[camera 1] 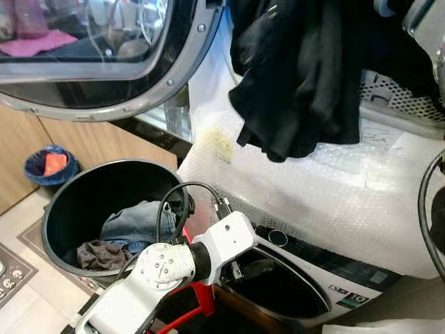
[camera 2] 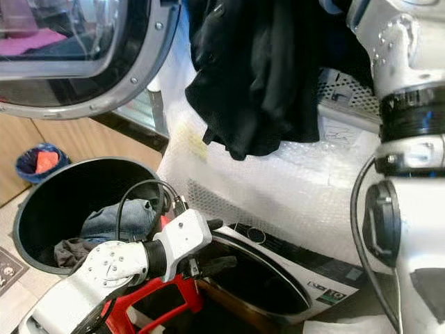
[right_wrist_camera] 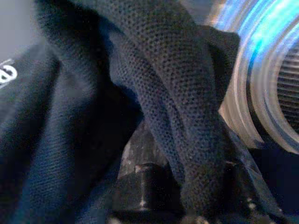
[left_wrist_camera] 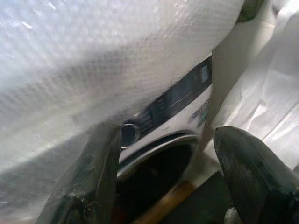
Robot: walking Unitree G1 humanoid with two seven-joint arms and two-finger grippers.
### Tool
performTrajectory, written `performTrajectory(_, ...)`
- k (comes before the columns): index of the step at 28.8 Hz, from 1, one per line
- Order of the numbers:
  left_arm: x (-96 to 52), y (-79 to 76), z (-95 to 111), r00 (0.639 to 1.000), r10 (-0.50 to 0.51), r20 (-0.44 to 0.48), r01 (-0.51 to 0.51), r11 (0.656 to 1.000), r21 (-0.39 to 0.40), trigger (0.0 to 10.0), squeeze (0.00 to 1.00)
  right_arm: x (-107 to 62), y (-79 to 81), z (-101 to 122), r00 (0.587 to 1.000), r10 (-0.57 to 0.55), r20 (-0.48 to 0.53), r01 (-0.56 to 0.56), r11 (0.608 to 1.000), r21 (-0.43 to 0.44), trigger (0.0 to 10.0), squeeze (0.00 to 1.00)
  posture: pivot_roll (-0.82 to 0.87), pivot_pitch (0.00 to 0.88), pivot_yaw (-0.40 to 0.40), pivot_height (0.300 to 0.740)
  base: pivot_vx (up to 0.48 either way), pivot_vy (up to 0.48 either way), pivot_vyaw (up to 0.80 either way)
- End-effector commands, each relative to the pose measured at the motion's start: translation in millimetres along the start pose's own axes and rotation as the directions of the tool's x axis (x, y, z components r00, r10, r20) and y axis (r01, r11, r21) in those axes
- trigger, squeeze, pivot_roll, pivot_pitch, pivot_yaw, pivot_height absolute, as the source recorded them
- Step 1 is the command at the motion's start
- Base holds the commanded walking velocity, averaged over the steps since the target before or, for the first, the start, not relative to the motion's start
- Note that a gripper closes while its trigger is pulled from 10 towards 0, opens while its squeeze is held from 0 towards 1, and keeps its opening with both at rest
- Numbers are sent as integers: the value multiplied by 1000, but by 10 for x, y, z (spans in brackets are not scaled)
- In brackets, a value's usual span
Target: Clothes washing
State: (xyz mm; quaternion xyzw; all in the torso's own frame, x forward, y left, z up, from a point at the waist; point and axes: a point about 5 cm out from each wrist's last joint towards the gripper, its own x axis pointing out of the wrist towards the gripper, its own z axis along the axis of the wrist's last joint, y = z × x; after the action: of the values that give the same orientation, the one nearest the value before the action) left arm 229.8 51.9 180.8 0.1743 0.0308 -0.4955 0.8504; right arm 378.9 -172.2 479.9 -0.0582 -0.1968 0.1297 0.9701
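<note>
Bubble-wrapped washing machine [camera 1: 313, 188] fills frame centre; right gripper [right_wrist_camera: 187, 196], fingers clamped on a black garment [camera 1: 299, 76], holds it upper centre. Left gripper [left_wrist_camera: 163, 182], fingers apart, nears the drum opening [camera 1: 278, 285]. Jeans [camera 1: 135, 226] remain in the basket [camera 1: 69, 202], lower left: loading seems partway

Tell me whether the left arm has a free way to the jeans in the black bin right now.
Probably yes. The left pincer is open and empty at the washer's drum opening, right beside the black bin. The bin has no lid, and the jeans lie on top, uncovered; only the bin's rim stands between.
</note>
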Motion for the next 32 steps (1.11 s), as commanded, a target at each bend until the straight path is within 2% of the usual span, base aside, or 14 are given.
performTrajectory(1, -14, -56, 42, 1000, 0, 11, 0, 1000, -8, 10000, 0, -37, -162, 215, 990, -115, 75, 116, 993, -8, 10000, 0, -46, 280, -127, 740, 0, 0, 0)
performTrajectory(4, -17, -95, 24, 1000, 12, 0, -12, 999, -41, 10000, 0, -74, -317, 325, 957, -264, 117, 265, 964, 11, 10000, 0, -53, 297, -140, 740, 0, 0, 0)
performTrajectory(10, -25, -133, 27, 1000, 26, -6, -26, 997, -67, 10000, 0, -170, -524, 453, 885, -432, 172, 427, 902, 70, 10000, 0, -55, 307, -149, 740, 0, 0, 0)
performTrajectory(11, -26, -151, 22, 999, 36, -6, -37, 996, -87, 10000, 0, -244, -624, 564, 841, -492, 226, 473, 871, 135, 10000, 0, -56, 309, -156, 740, 0, 0, 0)
performTrajectory(16, -29, -185, 17, 999, 48, -10, -48, 993, -109, 10000, 0, -337, -713, 733, 787, -540, 298, 496, 842, 212, 10000, 0, -52, 305, -164, 740, 0, 0, 0)
performTrajectory(17, -28, -217, 23, 998, 56, -10, -57, 990, -128, 10000, 0, -418, -771, 884, 738, -570, 361, 504, 822, 266, 10000, 0, -48, 296, -172, 740, 0, 0, 0)
performTrajectory(18, -28, -217, 23, 998, 56, -10, -57, 990, -128, 10000, 0, -418, -771, 884, 738, -570, 361, 504, 822, 266, 10000, 0, -48, 296, -172, 740, 0, 0, 0)
performTrajectory(19, -22, -235, 24, 998, 63, -12, -64, 988, -138, 10000, 0, -519, -839, 1025, 672, -610, 420, 516, 792, 326, 10000, 0, -45, 294, -177, 740, 0, 0, 0)
performTrajectory(20, -22, -235, 24, 998, 63, -12, -64, 988, -138, 10000, 0, -519, -839, 1025, 672, -610, 420, 516, 792, 326, 10000, 0, -45, 294, -177, 740, 0, 0, 0)
performTrajectory(23, -14, -260, 26, 997, 70, -15, -72, 986, -148, 10000, 0, -640, -927, 1143, 591, -665, 456, 535, 747, 395, 10000, 0, -37, 288, -187, 740, 0, 0, 0)
performTrajectory(26, -15, -272, 29, 997, 79, -18, -81, 984, -158, 10000, 0, -711, -976, 1202, 544, -694, 472, 530, 720, 448, 10000, 0, -29, 281, -193, 740, 0, 0, 0)
performTrajectory(29, -27, -291, 41, 995, 95, -22, -97, 981, -168, 10000, 0, -699, -952, 1207, 538, -692, 481, 511, 721, 467, 10000, 0, -21, 282, -200, 740, 0, 0, 0)
performTrajectory(31, -43, -288, 34, 993, 118, -28, -122, 975, -184, 10000, 0, -547, -809, 1110, 606, -639, 474, 494, 769, 406, 10000, 0, -21, 282, -204, 740, 0, 0, 0)
performTrajectory(32, -43, -288, 34, 993, 118, -28, -122, 975, -184, 10000, 0, -547, -809, 1110, 606, -639, 474, 494, 769, 406, 10000, 0, -21, 282, -204, 740, 0, 0, 0)
